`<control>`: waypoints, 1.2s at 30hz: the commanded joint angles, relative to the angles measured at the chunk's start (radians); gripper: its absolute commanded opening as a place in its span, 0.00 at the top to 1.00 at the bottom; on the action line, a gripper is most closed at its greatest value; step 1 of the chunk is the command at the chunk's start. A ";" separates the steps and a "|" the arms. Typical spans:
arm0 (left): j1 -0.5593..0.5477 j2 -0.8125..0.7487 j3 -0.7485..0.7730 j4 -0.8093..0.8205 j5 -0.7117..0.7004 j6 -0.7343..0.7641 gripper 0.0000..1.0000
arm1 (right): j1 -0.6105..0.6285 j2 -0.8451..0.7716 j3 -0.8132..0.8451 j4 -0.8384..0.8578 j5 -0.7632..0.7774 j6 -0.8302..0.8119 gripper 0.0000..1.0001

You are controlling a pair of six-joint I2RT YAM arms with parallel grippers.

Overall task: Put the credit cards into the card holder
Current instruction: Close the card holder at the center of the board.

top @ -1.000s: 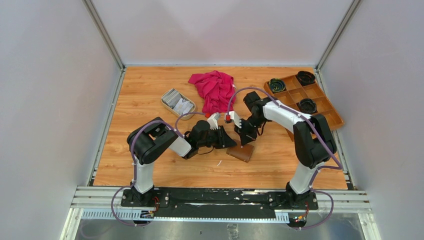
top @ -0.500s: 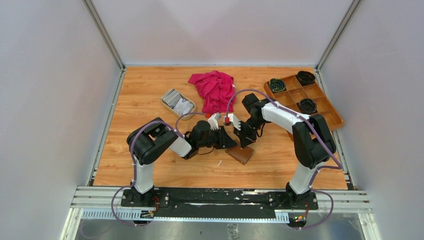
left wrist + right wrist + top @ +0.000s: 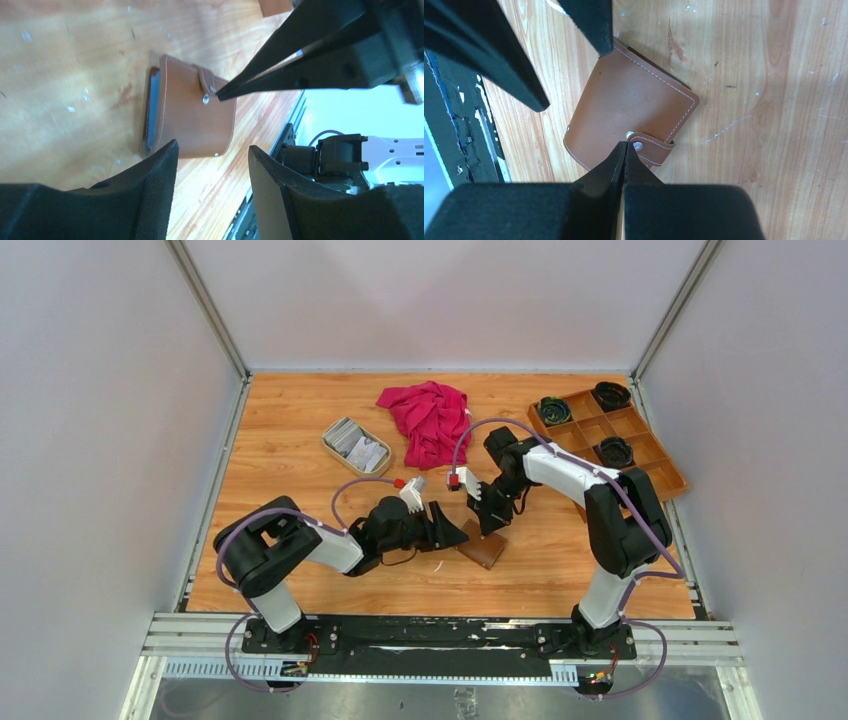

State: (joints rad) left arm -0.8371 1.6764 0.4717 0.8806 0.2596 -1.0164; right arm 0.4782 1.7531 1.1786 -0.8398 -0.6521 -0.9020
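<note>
Opening the card holder [image 3: 629,112] judged to be the step in hand. Found it shut, snap tab [image 3: 653,148] unfastened, lying flat near the middle of the worktop [image 3: 560,575], a little toward the near edge. Had the right tool [image 3: 626,146] pressed together on nothing, tips set against the holder at the stud beside the tab. Had the left tool [image 3: 212,150] spread apart, clamped on nothing, one fingertip right at a corner of the holder; could not tell whether touching. Saw the credit cards [image 3: 357,443] heaped in the beige dish [image 3: 329,446] toward the far left corner, well apart from the holder, none loaded yet.

Called next, in all likelihood, for lifting the loose tab with the closed tips while pinning the holder's body with the other tool, then folding the flap back to bare the pocket, and only then fetching a card. Risked skidding the holder across the wood if left unpinned.

Against a second before: widened the left tool from a narrower gap; raised and stretched the left arm, elbow swung out toward the left edge, tool drawn slightly toward the near edge. Barely shifted the right arm or the holder. Left dish, red cloth [image 3: 428,420] and compartment tray [image 3: 582,432] in place.
</note>
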 commanded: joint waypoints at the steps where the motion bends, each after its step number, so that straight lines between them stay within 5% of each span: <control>1: -0.066 0.017 -0.026 -0.012 -0.100 -0.105 0.43 | 0.014 0.008 -0.010 -0.035 -0.026 0.011 1.00; 20: -0.114 0.195 0.036 -0.120 -0.258 -0.328 0.53 | 0.016 0.011 -0.007 -0.054 -0.058 0.002 1.00; 36: -0.135 0.216 0.038 -0.138 -0.361 -0.335 0.65 | 0.014 -0.008 -0.019 -0.060 -0.050 0.026 1.00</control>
State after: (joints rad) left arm -0.9665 1.8507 0.5289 0.8589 -0.0139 -1.3735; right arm 0.4782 1.7599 1.1786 -0.8608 -0.6720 -0.8841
